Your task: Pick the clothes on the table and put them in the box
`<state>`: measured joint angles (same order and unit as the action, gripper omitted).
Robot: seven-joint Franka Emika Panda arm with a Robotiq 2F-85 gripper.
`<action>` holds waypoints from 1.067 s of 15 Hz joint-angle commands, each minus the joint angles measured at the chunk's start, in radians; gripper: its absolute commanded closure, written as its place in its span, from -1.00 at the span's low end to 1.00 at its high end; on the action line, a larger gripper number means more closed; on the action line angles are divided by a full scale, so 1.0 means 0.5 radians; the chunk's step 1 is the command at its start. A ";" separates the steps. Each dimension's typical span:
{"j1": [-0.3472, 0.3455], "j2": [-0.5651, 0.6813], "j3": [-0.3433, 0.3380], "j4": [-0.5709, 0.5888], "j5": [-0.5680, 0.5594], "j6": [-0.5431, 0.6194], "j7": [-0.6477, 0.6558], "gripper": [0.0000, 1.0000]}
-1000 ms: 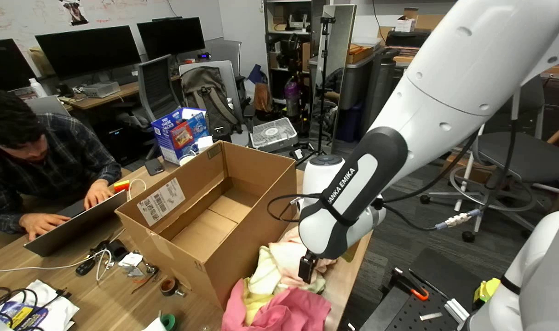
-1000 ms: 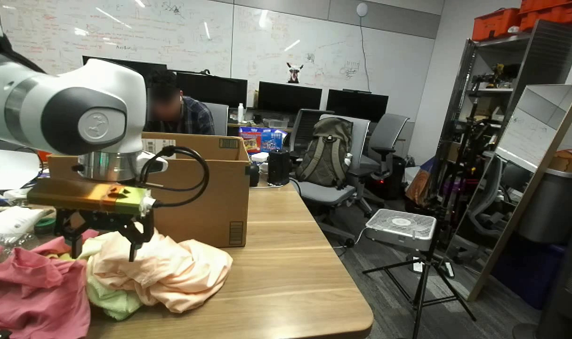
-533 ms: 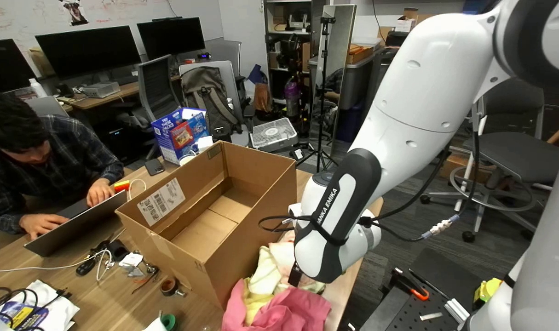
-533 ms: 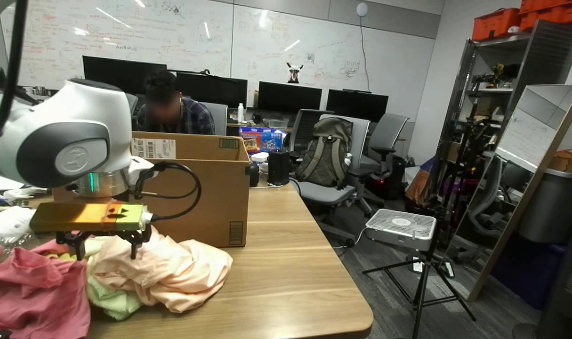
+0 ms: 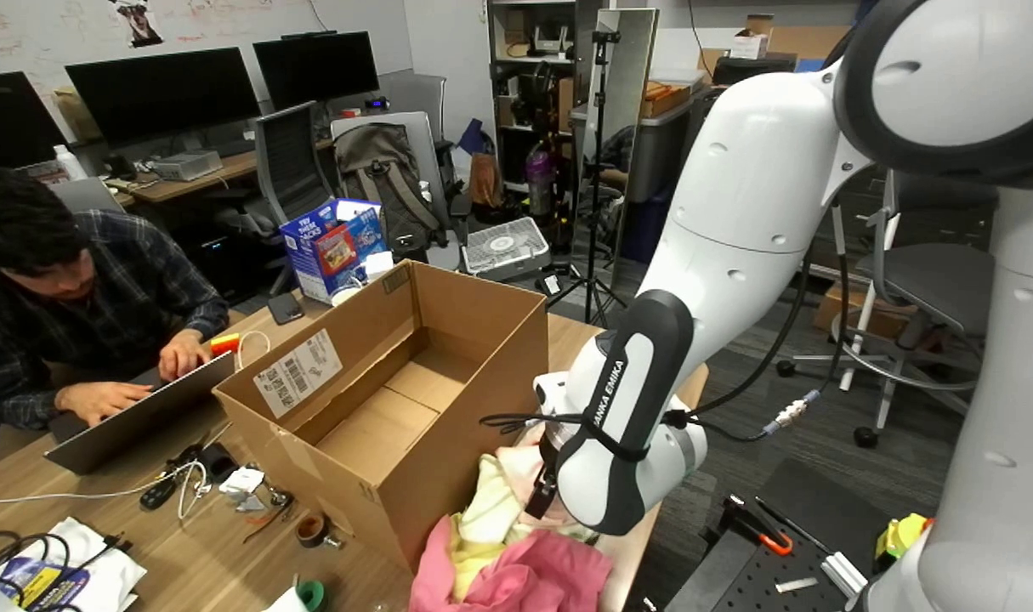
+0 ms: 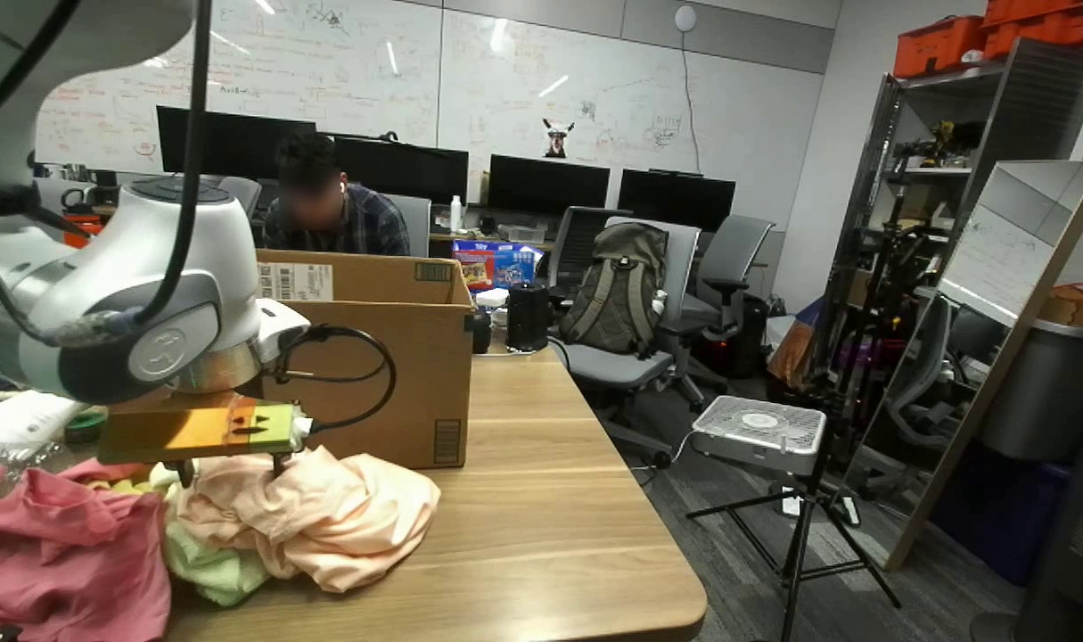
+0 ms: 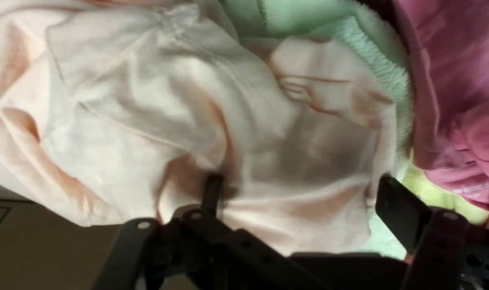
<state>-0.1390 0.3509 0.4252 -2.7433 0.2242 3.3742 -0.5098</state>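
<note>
A pale peach garment (image 6: 354, 517) lies bunched on the wooden table (image 6: 550, 535), close against the cardboard box (image 6: 398, 383). My gripper (image 7: 300, 181) is low over this garment, jaws wide apart, with peach cloth spread out below and between them. In the wrist view the left finger's tip (image 7: 214, 185) appears to touch the cloth; exact contact cannot be told. Beside it lie a light green garment (image 6: 211, 566), a yellow one (image 5: 473, 565) and a pink one (image 6: 69, 553). The box (image 5: 448, 459) stands with its top open; its visible floor is bare.
A person at a laptop (image 5: 155, 408) sits across the table. Tools, cables, a brown tape roll (image 5: 312, 529) and a green roll (image 5: 310, 595) lie in front of the box. A blue printed carton (image 5: 333, 246) and a phone (image 5: 285, 308) are behind it.
The gripper has come down from above the pile to the peach garment, lately shifting a little towards its middle with the hand tilting. Jaws remain apart; the clothes and box look unmoved.
</note>
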 commanded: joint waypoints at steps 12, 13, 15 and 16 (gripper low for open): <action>0.070 -0.082 -0.146 -0.013 0.100 0.239 -0.020 1.00; 0.059 -0.124 -0.119 -0.014 0.130 0.228 0.014 0.97; 0.046 -0.226 -0.071 -0.029 0.188 0.184 0.075 0.97; 0.049 -0.278 -0.056 -0.027 0.227 0.161 0.096 0.97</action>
<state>-0.1107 0.3144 0.3621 -2.7410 0.2878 3.4811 -0.5072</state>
